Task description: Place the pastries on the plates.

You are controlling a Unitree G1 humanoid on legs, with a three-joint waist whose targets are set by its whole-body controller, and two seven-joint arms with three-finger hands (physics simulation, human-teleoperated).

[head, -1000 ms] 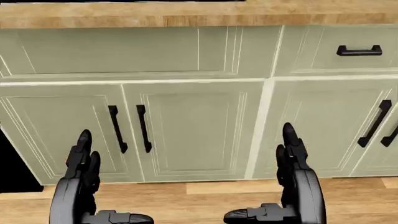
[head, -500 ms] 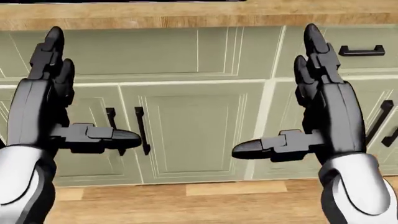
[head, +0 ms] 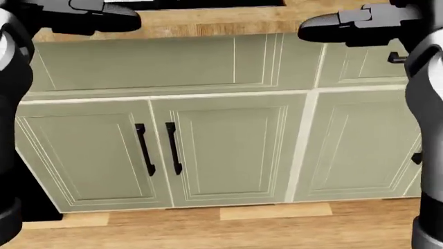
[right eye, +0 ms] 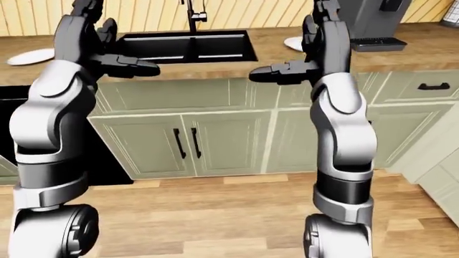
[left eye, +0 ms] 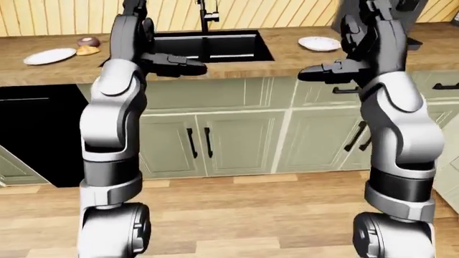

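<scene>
A black sink [left eye: 208, 45] with a dark faucet [left eye: 206, 13] sat in the wooden counter [left eye: 287, 59] between the two raised arms, above green cabinet doors [head: 222, 150]. The left hand [left eye: 147, 45] and right hand [left eye: 359, 48] were both open and empty, thumbs pointing inward. Two pastries [left eye: 88, 45] lay touching, just right of a white plate [left eye: 49, 56] at the counter's left; a second plate [left eye: 318, 43] sat right of the sink, beside a grey appliance [right eye: 369, 21].
</scene>
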